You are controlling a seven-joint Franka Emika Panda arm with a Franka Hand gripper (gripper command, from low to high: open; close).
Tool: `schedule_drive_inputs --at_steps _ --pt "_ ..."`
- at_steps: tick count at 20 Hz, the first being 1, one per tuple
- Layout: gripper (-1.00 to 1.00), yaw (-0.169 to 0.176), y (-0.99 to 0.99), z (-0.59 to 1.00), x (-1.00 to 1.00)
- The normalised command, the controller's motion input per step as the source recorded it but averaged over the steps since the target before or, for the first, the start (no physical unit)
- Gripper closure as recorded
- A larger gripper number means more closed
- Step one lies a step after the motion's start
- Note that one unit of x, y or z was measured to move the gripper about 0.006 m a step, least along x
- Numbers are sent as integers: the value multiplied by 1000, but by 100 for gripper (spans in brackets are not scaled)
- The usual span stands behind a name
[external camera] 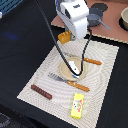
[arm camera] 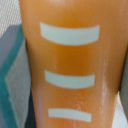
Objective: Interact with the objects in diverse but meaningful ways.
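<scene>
- Filling the wrist view almost edge to edge, the orange scored bread loaf (arm camera: 72,65) shows its pale score marks square to the lens, which suggests it sits right up at the jaws.
- From the exterior view, the gripper (external camera: 70,34) hangs above the placemat (external camera: 35,82) toward 12 o'clock, with the loaf (external camera: 64,36) poking out at its 9 o'clock side, clear of the mat.
- My reading is that the jaws are clamped on the loaf; it appears carried, since nothing else seems to support it.
- At the mat's centre lies the plate (external camera: 64,70) with the white-grey fish shape (external camera: 73,65) on it, partly behind the arm's black cable.
- Fork (external camera: 59,77) and knife (external camera: 85,60) flank the plate like a table setting.
- Toward 8 o'clock rests the dark brown sausage (external camera: 41,91); at 5 o'clock, the yellow printed carton (external camera: 76,105).
- Grey pots (external camera: 97,15) sit off the mat on the pink board at 1 o'clock.
- A sensible destination for the loaf would be the plate or a pot.
</scene>
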Motion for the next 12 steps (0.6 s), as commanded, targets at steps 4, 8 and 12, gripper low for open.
schedule_drive_inputs --at_steps 4,8,12 --pt "100 -1 575 -94 471" --pt "100 0 396 -291 111" --pt "100 0 -139 -281 -395"
